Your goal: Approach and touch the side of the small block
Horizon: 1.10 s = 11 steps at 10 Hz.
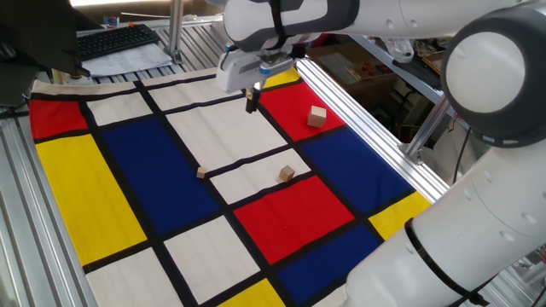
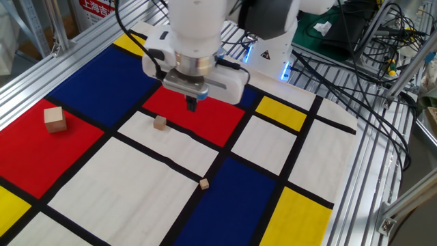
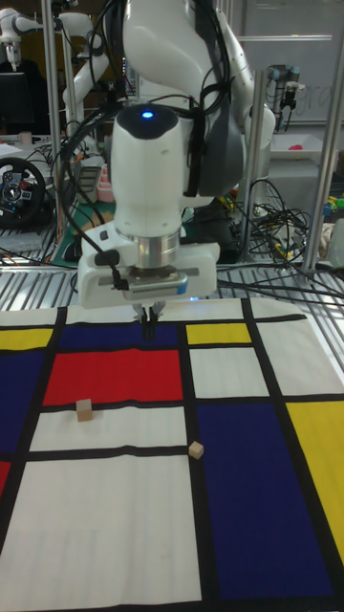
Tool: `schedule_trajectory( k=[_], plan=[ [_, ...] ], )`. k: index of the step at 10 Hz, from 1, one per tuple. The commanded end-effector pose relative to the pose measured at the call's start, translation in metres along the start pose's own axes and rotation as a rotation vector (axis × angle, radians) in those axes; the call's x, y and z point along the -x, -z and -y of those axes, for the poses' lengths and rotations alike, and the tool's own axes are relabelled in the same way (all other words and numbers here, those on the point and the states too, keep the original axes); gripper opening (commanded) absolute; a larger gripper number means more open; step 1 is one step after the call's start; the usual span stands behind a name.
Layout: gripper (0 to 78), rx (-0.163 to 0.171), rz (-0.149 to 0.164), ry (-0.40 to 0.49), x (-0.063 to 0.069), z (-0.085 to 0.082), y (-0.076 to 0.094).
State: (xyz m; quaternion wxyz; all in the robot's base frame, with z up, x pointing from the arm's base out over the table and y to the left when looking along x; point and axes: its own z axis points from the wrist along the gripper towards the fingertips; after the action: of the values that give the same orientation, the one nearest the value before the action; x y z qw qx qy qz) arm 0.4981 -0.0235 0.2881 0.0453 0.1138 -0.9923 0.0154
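Gripper point(image 2: 192, 106) hangs above the red panel of the table point(image 2: 82, 198), fingers pressed together with nothing between them. Small light-tan wooden cube point(image 2: 160, 122) sits near, apart from the fingers.

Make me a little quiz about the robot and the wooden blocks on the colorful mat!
1. Yes or no: is the gripper touching the small block?
2. Pick one: the big block sits on a patch of the mat that is A) blue, B) red, C) yellow.
3. Fill in: there are ___ wooden blocks on the mat.

Key
1. No. The gripper is apart from the small block.
2. B, red.
3. Three: the big block, the small block and the tiny block.
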Motion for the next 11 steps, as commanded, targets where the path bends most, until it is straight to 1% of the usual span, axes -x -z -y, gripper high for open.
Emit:
schedule_trajectory(
  k=[1, 2, 3, 4, 5, 6, 7, 8, 9, 11],
  plan=[
    [0.0, -0.032, -0.015, 0.002, -0.007, 0.017, -0.011],
    [0.0, -0.036, -0.018, -0.012, -0.013, 0.026, -0.019],
    [0.0, -0.040, -0.018, -0.024, -0.018, 0.028, -0.026],
    [0.0, -0.037, -0.015, -0.028, -0.024, 0.028, -0.038],
    [0.0, -0.034, -0.011, -0.036, -0.029, 0.027, -0.054],
    [0.0, -0.033, -0.010, -0.037, -0.029, 0.026, -0.055],
    [0.0, -0.020, -0.008, -0.078, -0.036, 0.022, -0.083],
    [0.0, -0.013, -0.013, -0.108, -0.037, 0.020, -0.094],
    [0.0, -0.011, -0.010, -0.116, -0.038, 0.019, -0.105],
    [0.0, 0.010, 0.001, -0.113, -0.040, 0.021, -0.122]
  ],
)
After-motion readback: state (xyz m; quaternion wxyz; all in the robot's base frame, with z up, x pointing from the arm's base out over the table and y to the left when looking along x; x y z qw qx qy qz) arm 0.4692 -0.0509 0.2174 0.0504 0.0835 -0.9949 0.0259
